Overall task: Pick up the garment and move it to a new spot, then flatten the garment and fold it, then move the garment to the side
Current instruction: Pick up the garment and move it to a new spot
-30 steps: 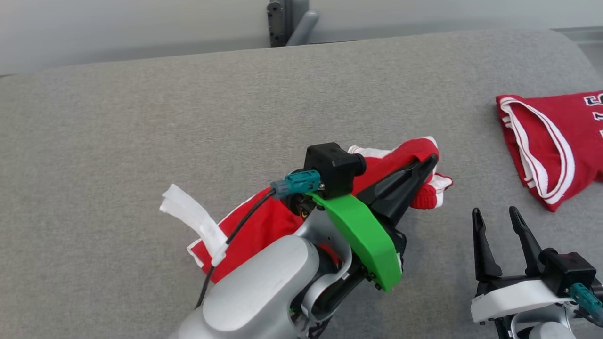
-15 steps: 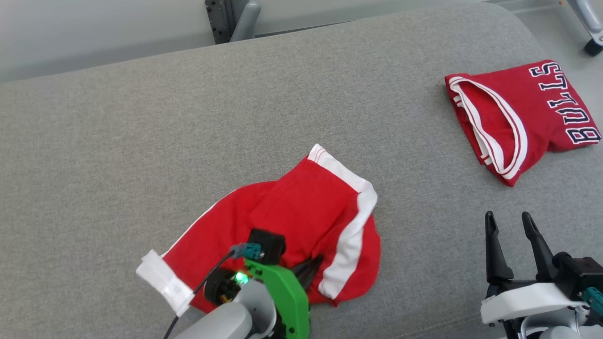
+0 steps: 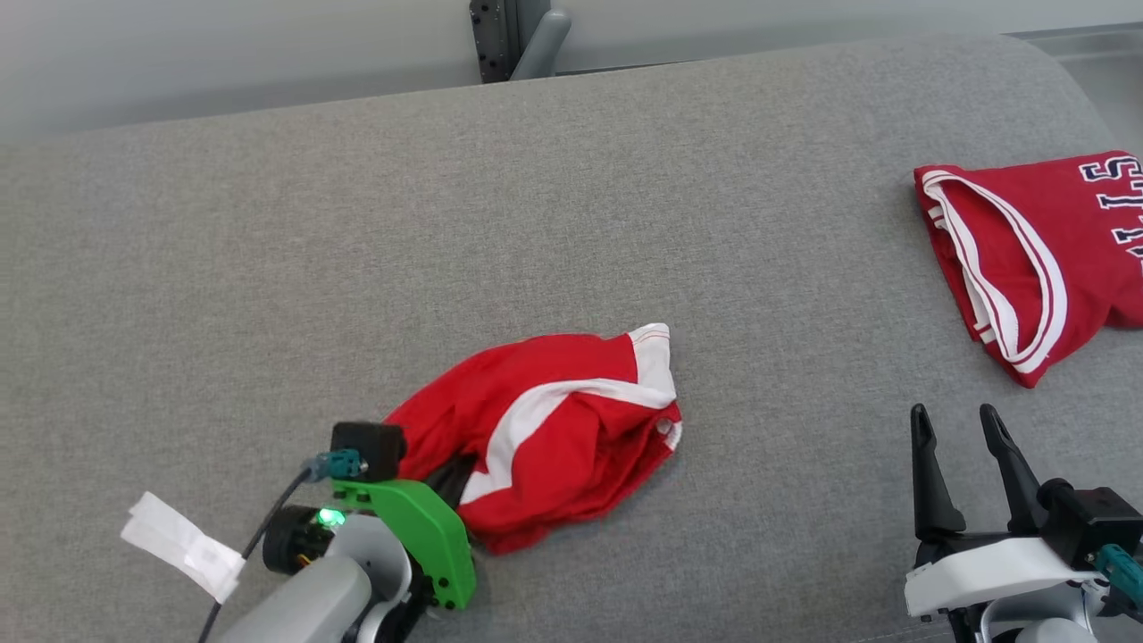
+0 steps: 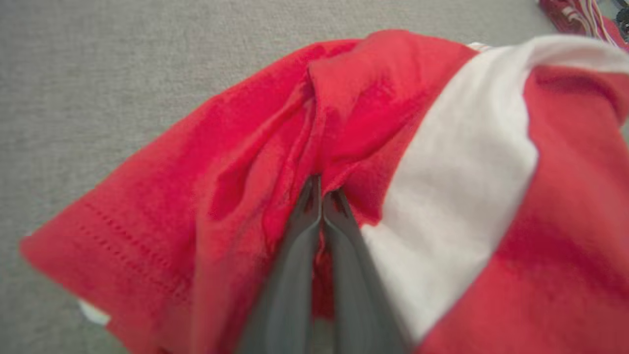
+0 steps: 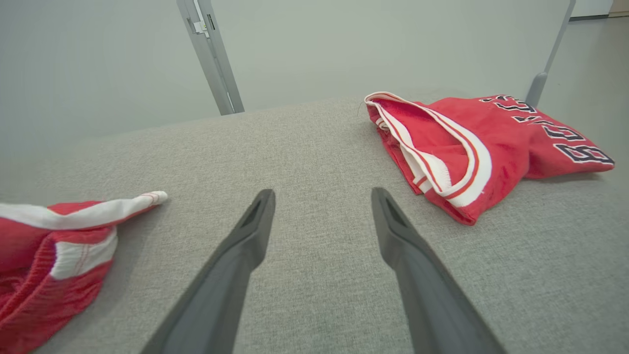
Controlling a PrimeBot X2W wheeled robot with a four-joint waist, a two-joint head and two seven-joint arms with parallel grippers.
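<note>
The garment (image 3: 545, 429) is a crumpled pair of red shorts with white stripes, lying near the front middle of the grey padded surface (image 3: 357, 223). My left gripper (image 3: 457, 475) reaches into its near-left edge, its fingertips partly buried in the cloth. In the left wrist view the left gripper (image 4: 322, 191) has its two fingers pressed together on a bunched fold of the garment (image 4: 255, 162). My right gripper (image 3: 964, 429) stands open at the lower right, apart from the garment. Nothing sits between the fingers of the right gripper (image 5: 322, 201). An edge of the garment (image 5: 54, 246) shows at that view's left.
A second red garment with white trim and dark lettering (image 3: 1027, 259) lies at the far right, also ahead-right of the right gripper (image 5: 467, 147). A white tape tag (image 3: 179, 545) hangs on the left arm's cable. A grey post (image 3: 513, 40) stands behind the surface.
The head camera has shifted. My left gripper has pulled the garment down and left towards the near edge, and the cloth now lies bunched on the surface. The right gripper has stayed open.
</note>
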